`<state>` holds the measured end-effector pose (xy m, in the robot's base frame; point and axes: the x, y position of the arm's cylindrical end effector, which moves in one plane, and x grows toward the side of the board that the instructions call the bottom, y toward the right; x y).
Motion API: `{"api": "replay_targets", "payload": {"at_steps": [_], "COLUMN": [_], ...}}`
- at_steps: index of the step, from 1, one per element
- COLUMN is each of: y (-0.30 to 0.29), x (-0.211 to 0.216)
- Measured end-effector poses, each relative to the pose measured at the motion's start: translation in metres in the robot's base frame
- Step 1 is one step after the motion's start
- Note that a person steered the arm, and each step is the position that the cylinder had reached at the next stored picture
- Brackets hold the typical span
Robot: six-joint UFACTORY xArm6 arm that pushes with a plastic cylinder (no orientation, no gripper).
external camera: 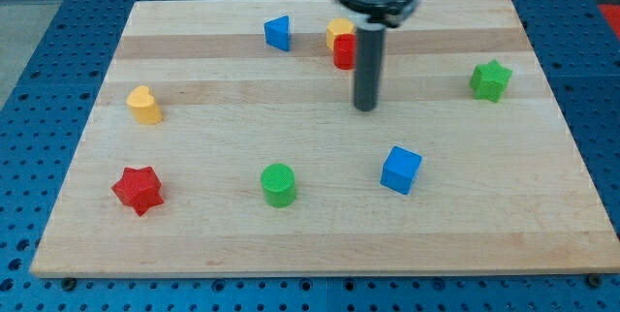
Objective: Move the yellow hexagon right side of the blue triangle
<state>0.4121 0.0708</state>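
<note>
The yellow hexagon (339, 30) lies toward the far edge of the wooden board (320, 234), a little right of the middle, and a red block (344, 52) sits touching its near side; the red block is a cylinder, though the rod covers part of it. The blue triangle (278, 33) stands to the left of the yellow hexagon, near it but apart, at about the same depth on the board. My arm comes down from the view's top as a blurred grey housing, and the straight dark rod hangs upright from it, passing just right of the yellow hexagon and the red block. My tip (365, 109) rests on bare wood nearer than those two blocks and slightly to their right, touching no block; it is a plain rod end with nothing held on it. Farther out, a green star (490, 80) lies near the right edge, a blue cube (400, 170) sits nearer than my tip and to its right, a green cylinder (278, 184) lies near the middle of the near half, a red star (137, 189) is at the near left, and a yellow heart-like block (143, 105) lies at the left.
</note>
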Motion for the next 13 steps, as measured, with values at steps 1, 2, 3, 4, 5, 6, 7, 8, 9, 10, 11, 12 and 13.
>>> {"api": "replay_targets", "payload": {"at_steps": [1,2,3,4,5,6,7,8,9,10,11,12,13], "y": [0.001,-0.009,-0.009,-0.016,-0.027,-0.027,-0.022,0.013,0.005,0.005,0.0,0.001,-0.014], "x": [0.0,-0.036,-0.036,-0.074,-0.103,-0.103,-0.094,-0.089,-0.108,-0.109,-0.154,-0.157,-0.17]}}
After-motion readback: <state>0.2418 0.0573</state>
